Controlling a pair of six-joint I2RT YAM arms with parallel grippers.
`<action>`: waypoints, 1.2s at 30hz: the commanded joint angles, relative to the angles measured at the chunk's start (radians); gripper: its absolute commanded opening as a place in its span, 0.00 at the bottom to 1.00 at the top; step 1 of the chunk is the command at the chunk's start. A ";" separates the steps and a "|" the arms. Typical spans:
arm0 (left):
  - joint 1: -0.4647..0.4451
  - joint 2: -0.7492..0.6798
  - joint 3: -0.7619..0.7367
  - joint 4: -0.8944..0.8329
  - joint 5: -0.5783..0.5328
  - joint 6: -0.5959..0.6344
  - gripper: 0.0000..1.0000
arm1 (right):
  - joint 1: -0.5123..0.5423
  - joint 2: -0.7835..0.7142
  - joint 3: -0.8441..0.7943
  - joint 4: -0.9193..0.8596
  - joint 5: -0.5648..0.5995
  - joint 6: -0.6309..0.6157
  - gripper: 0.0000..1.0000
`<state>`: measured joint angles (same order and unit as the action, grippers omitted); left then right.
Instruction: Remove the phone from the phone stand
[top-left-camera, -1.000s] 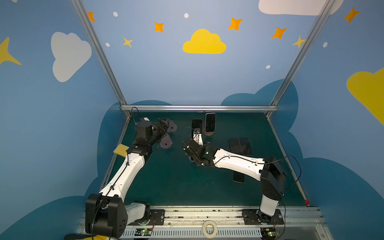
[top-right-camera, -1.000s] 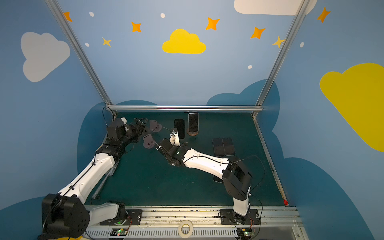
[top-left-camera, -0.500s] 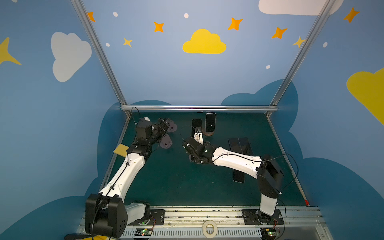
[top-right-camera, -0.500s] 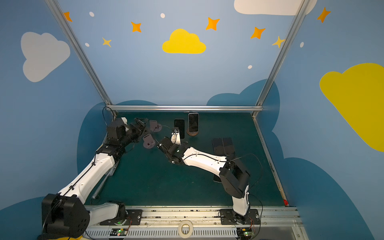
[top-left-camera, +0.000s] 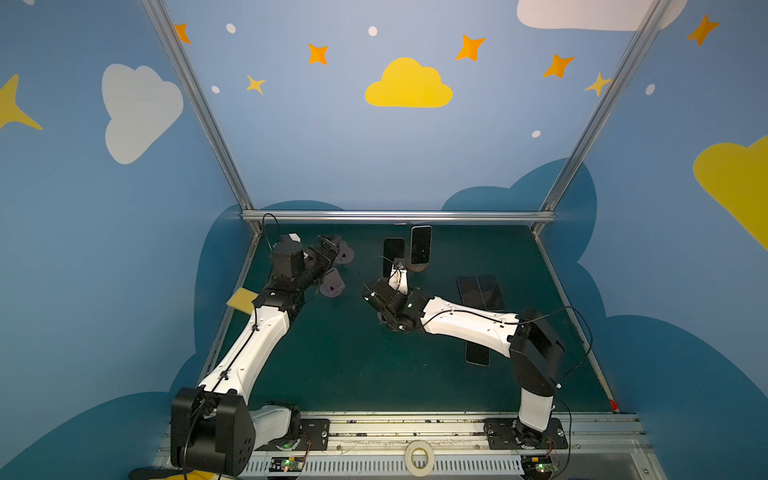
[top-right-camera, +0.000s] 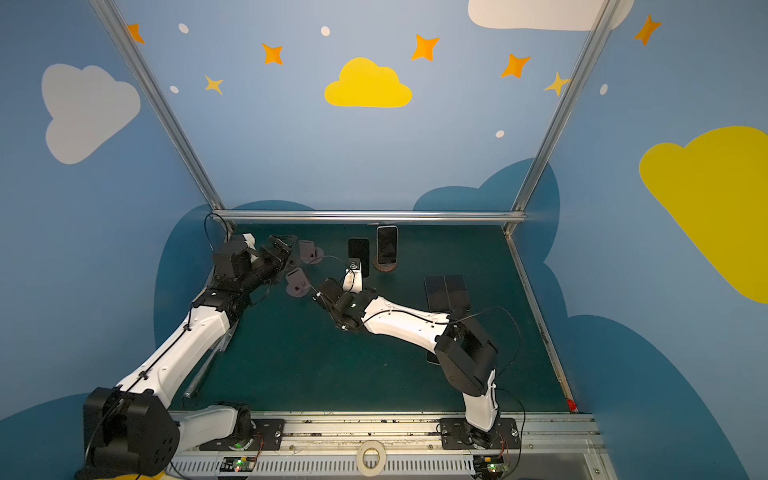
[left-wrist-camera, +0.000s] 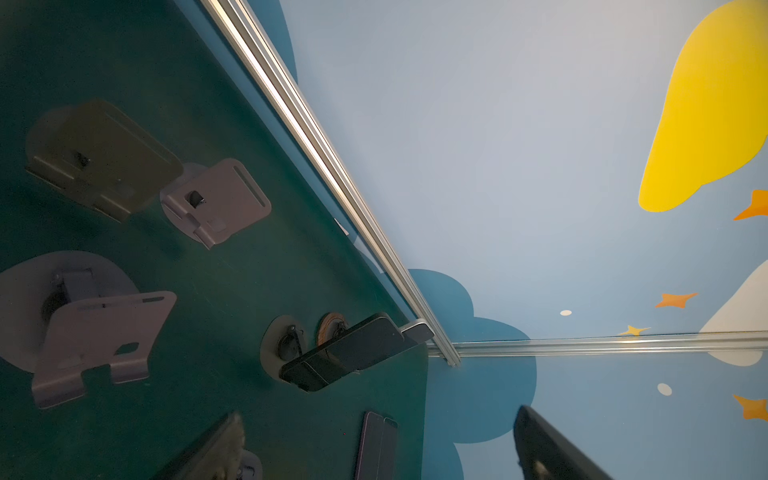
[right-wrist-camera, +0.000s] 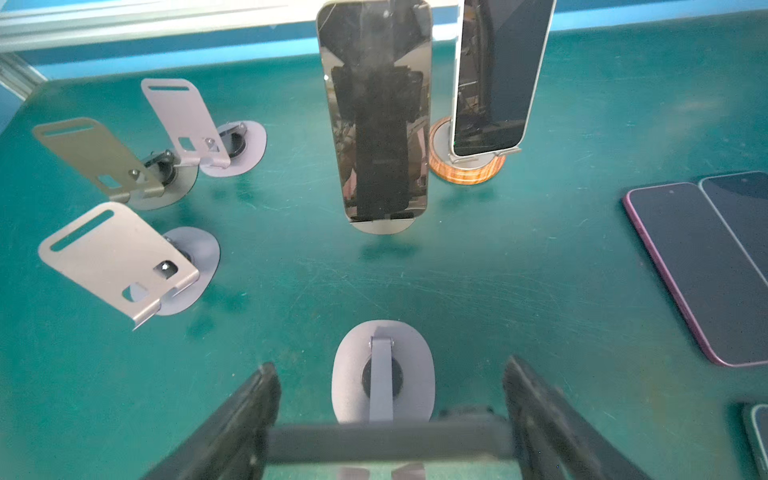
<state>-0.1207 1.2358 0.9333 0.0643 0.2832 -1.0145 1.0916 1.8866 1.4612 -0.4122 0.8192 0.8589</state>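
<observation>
Three phones are left standing. The dark phone (right-wrist-camera: 374, 116) leans nearly upright in its grey phone stand (right-wrist-camera: 382, 226) towards the back of the table (right-wrist-camera: 498, 291). Just beside it, a silver-edged phone (right-wrist-camera: 494, 83) sits in a wood-based stand (right-wrist-camera: 465, 172).

In the last second the right arm has hardly moved its wrist, which stays in front of the dark phone. The right claw (right-wrist-camera: 390, 365) is low and lined up in front of that phone. Its fingers (right-wrist-camera: 249, 415) are spread and blurred, as if in motion, and they hold another phone by its edges. Behind this held phone is its upright stand (right-wrist-camera: 382, 374). I read this as a grasp already made. The phone is gripped at the near stand, so the task's own step is under way. The claw has already closed on the phone's edges.

The left claw (top-left-camera: 328, 249) hangs wide open and empty over the cluster of stands at the far left. It seems to have no part in this grasp.

As for what holds what:
- **Empty stands:** three tilted metal ones hold nothing. These are a pale one (right-wrist-camera: 112, 257), a bronze one (right-wrist-camera: 95, 158) and a third behind them (right-wrist-camera: 183, 120).
- **Loose phones:** a purple-edged phone (right-wrist-camera: 698, 266) lies flat on the table to the right, touching a blue-edged phone (right-wrist-camera: 744, 208). A further phone (top-left-camera: 477, 353) lies partly under the right arm.
</observation>
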 joint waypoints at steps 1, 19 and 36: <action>0.001 0.005 0.021 0.024 0.014 -0.007 1.00 | 0.013 0.027 -0.013 0.006 0.072 0.025 0.83; 0.004 -0.007 0.015 0.043 0.019 -0.009 1.00 | 0.020 0.043 -0.033 0.092 0.078 -0.035 0.67; 0.000 -0.022 0.009 0.070 0.028 0.004 1.00 | 0.059 -0.232 -0.248 0.324 0.090 -0.260 0.61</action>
<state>-0.1200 1.2354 0.9333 0.0998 0.3031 -1.0260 1.1454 1.7123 1.2205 -0.1658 0.8825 0.6483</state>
